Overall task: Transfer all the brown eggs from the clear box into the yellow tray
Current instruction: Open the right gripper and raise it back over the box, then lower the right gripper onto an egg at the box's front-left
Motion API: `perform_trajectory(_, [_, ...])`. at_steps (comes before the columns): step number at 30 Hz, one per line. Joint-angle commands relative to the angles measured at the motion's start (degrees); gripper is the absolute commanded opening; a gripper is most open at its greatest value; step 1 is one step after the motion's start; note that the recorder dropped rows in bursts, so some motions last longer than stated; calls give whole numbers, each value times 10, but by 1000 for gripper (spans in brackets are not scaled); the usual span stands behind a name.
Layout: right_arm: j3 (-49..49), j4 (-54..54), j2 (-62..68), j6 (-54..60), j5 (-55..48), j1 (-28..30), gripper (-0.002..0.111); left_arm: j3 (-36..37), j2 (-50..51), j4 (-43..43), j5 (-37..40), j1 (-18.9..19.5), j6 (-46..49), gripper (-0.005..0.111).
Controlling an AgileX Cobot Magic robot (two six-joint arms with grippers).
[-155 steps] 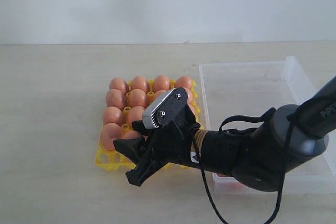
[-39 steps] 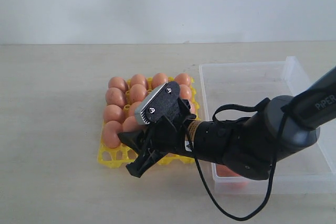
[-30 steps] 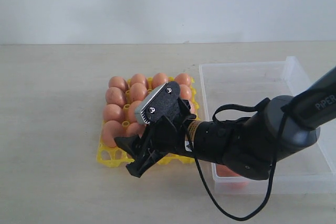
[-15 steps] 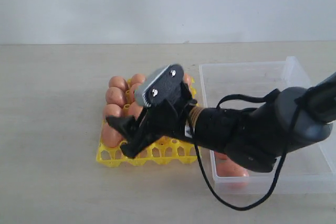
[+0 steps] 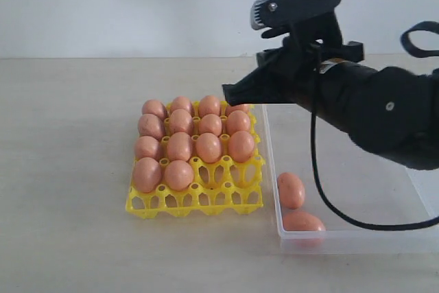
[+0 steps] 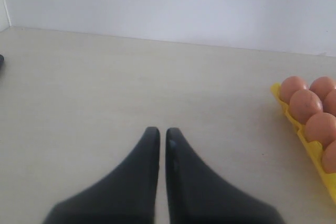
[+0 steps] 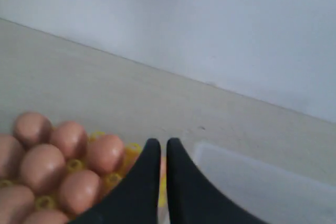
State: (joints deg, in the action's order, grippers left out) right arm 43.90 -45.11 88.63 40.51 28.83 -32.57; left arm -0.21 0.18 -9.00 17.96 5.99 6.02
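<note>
Right gripper [image 5: 231,92] hung high above the table [image 5: 68,169], over the seam between the yellow tray [image 5: 195,205] and the clear box [image 5: 357,239]. Its jaws were pressed together with nothing between them. Left gripper [image 6: 158,132] was parked high over bare table beside the tray, jaws also closed and empty. Fourteen brown eggs [image 5: 208,147] sat upright in the tray cups, filling the three far rows and the left two cups of the next row. The cups to their right were vacant. Two eggs were left in the box, lying on their sides in the near corner against the wall on the tray side: one [image 5: 291,190] farther in, one [image 5: 302,222] at the front wall. They lay just beside each other; contact could not be judged. Judgement: task nearly done, and the step in hand is returning for the next egg. To do it well, open the jaws fully before descending and take the farther egg first. Come straight down and straddle its short axis, keeping the fingers clear of the box wall and the neighbouring egg. Close gently, since the eggs will likely roll if nudged.
</note>
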Motion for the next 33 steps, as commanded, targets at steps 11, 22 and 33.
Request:
perform_trajectory(11, [-17,-301,-55,244,-523,278,0,2,-2,0,0,0,2,4])
perform_trajectory(22, [-9,-40,36,50,-564,279,54,2,-2,0,0,0,2,4])
perform_trajectory(33, [16,-120,93,104,-554,279,54,2,-2,0,0,0,2,4])
